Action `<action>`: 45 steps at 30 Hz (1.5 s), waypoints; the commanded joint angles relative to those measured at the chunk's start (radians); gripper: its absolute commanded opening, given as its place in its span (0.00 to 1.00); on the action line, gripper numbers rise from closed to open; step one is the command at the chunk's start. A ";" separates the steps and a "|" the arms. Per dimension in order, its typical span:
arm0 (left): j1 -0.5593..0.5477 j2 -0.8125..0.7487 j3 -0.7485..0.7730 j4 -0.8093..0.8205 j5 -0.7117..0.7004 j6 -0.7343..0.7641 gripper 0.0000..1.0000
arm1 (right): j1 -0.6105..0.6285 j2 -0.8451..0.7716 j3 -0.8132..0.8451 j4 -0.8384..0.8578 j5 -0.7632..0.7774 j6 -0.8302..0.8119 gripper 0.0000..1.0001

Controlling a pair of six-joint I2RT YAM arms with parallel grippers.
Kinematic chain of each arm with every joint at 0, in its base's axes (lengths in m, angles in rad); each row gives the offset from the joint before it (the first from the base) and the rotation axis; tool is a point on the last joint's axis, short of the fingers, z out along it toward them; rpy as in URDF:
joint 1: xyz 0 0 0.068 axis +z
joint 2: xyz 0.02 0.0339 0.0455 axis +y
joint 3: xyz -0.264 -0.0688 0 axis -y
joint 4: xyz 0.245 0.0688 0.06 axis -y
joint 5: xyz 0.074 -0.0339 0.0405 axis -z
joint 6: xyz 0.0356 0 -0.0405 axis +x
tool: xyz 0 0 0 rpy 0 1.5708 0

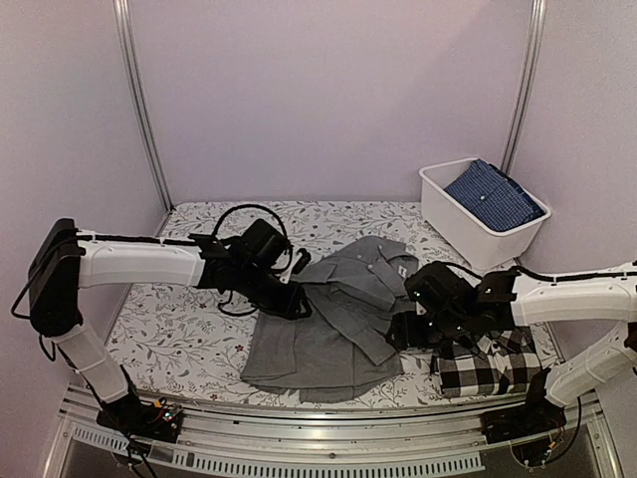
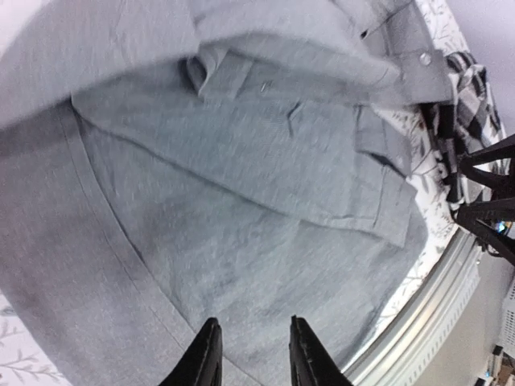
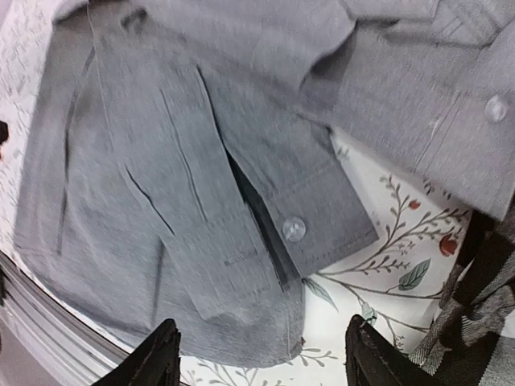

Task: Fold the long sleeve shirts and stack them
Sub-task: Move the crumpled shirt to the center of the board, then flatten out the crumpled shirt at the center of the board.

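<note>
Working across a flower-printed desk, with both arms reaching in from its near edge.

Keeping the grey shirt laid out flat at the middle, collar toward the far side and hem toward the front rail. Showing both sleeves drawn in over the front panel, probably to narrow the garment to a rectangle before the body gets folded.

Parking a white bin at the far right corner, well apart from the work, with a folded blue garment resting inside.

Leaving the checked shirt at the near right, already folded into a compact block and lying just beside the grey one. Judging by that spot, serving as the base for the stack, so the grey shirt has little way to go once folded.

Hovering the left fingers low over the left side of the grey cloth, a little apart, with nothing visibly pinched between them. Looking like a position for catching the side edge.

Holding the right fingers spread wide and empty above the near right edge of the grey shirt, close to the bare strip of desk next to the checked block. Facing a sleeve cuff and its clear button, perhaps the next bit to tidy.
</note>
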 commanded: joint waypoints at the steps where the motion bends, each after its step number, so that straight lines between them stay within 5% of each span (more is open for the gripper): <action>1: 0.006 -0.011 0.096 -0.016 -0.093 0.048 0.31 | -0.076 -0.103 0.073 -0.038 0.112 -0.014 0.72; 11: 0.013 0.160 0.330 -0.066 -0.144 0.130 0.35 | -0.144 0.046 0.167 0.071 0.093 -0.300 0.70; 22: 0.057 0.106 0.266 -0.076 -0.145 0.097 0.36 | -0.144 0.337 0.272 0.166 0.177 -0.381 0.67; 25: 0.070 0.068 0.234 -0.068 -0.145 0.090 0.36 | -0.144 0.390 0.322 0.157 0.223 -0.376 0.56; 28: 0.082 0.036 0.205 -0.069 -0.146 0.086 0.36 | -0.144 0.445 0.409 0.115 0.279 -0.370 0.30; 30: 0.090 0.012 0.180 -0.064 -0.149 0.082 0.36 | -0.144 0.479 0.489 0.079 0.309 -0.375 0.11; 33: 0.103 -0.027 0.131 -0.046 -0.142 0.070 0.35 | -0.145 0.530 0.623 0.060 0.331 -0.422 0.00; 43: 0.123 -0.134 0.005 -0.001 -0.092 0.025 0.35 | -0.230 0.973 1.381 0.087 0.188 -0.667 0.01; 45: 0.125 -0.144 -0.010 0.009 -0.085 0.018 0.35 | -0.251 1.073 1.519 0.094 0.109 -0.683 0.18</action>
